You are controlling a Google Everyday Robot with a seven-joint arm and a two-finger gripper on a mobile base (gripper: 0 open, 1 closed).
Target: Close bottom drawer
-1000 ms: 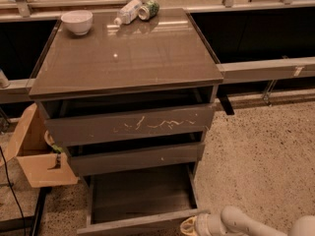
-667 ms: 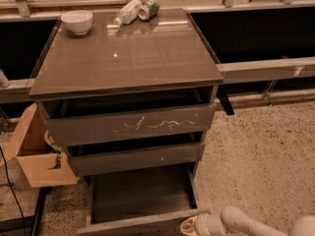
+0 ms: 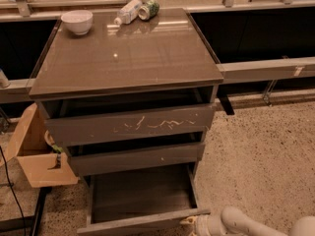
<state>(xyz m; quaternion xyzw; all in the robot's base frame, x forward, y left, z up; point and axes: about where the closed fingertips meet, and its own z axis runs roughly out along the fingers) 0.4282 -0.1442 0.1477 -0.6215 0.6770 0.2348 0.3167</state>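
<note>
The bottom drawer (image 3: 140, 194) is pulled out toward the near side. The gripper (image 3: 193, 223) is at the right end of its front; its opening cannot be told.

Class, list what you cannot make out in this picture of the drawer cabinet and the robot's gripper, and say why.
- Gripper, low right at the front corner of the bottom drawer: cut by the camera view's lower edge; contact unclear.
- Bottom drawer front: lower part cut off by the same edge.
- Insides of the scratched drawer and middle drawer: in shadow.
- Cardboard box contents: partly behind the cabinet's side.
</note>
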